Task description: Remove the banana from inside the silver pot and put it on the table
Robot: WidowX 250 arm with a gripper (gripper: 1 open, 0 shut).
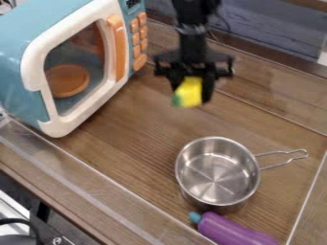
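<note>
A short yellow banana point(190, 94) with a greenish edge sits between the fingers of my gripper point(192, 88), which points straight down and is shut on it. Both hang low over the brown wood-grain table point(128, 144), near its far middle; whether the banana touches the wood I cannot tell. The silver pot point(219, 172) stands empty on the table nearer the camera and to the right, its wire loop handle point(286, 159) pointing right. The gripper is well away from the pot.
A blue-and-white toy microwave point(71, 62) with its window facing front stands at the left, close beside the gripper. A purple eggplant-like toy point(236, 230) lies at the front edge below the pot. A clear raised rim point(76, 187) borders the table.
</note>
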